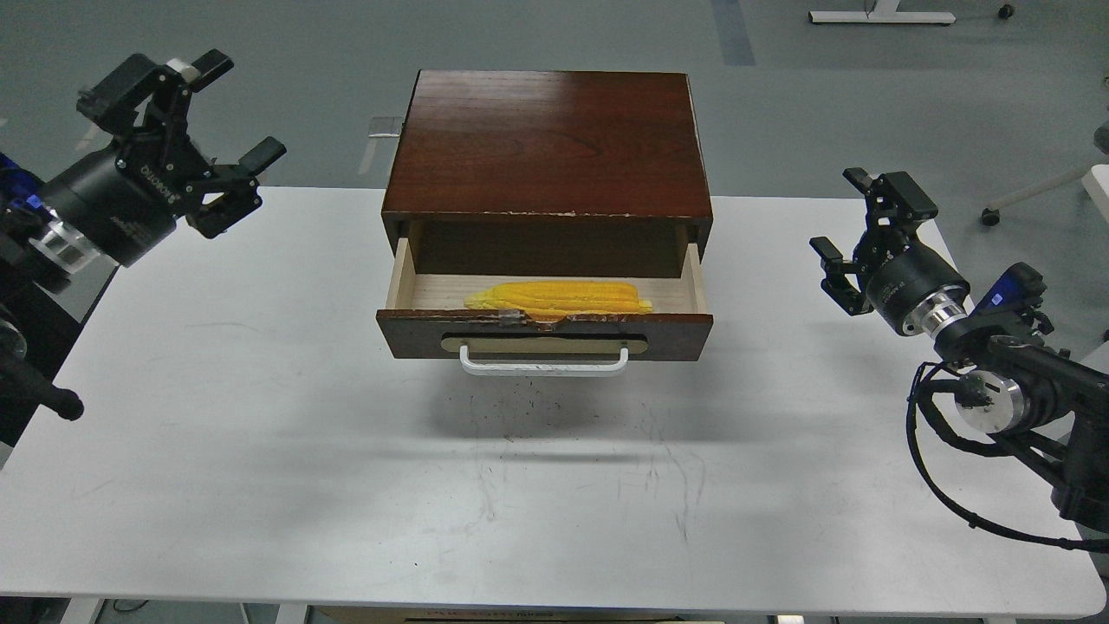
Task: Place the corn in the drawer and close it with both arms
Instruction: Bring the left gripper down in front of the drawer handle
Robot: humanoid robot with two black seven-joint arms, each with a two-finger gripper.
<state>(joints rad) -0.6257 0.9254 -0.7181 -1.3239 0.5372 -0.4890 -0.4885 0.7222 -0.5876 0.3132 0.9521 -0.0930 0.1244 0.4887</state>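
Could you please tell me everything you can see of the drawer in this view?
The drawer is pulled partly out of the dark brown cabinet, which stands on the white table. Its front is dark brown wood with a chipped top edge, a tan oval plate and a white bar handle. The inside looks like pale wood. The corn lies lengthwise on its floor, just behind the front panel. Neither gripper touches it.

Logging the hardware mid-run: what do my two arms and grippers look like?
Both arms are black with silver wrist rings. The left gripper is black, two-fingered, with white ROBOTIQ lettering on its round body. The right gripper is a matching black two-finger unit; a black cable loops below its arm, with a blue part behind the wrist.
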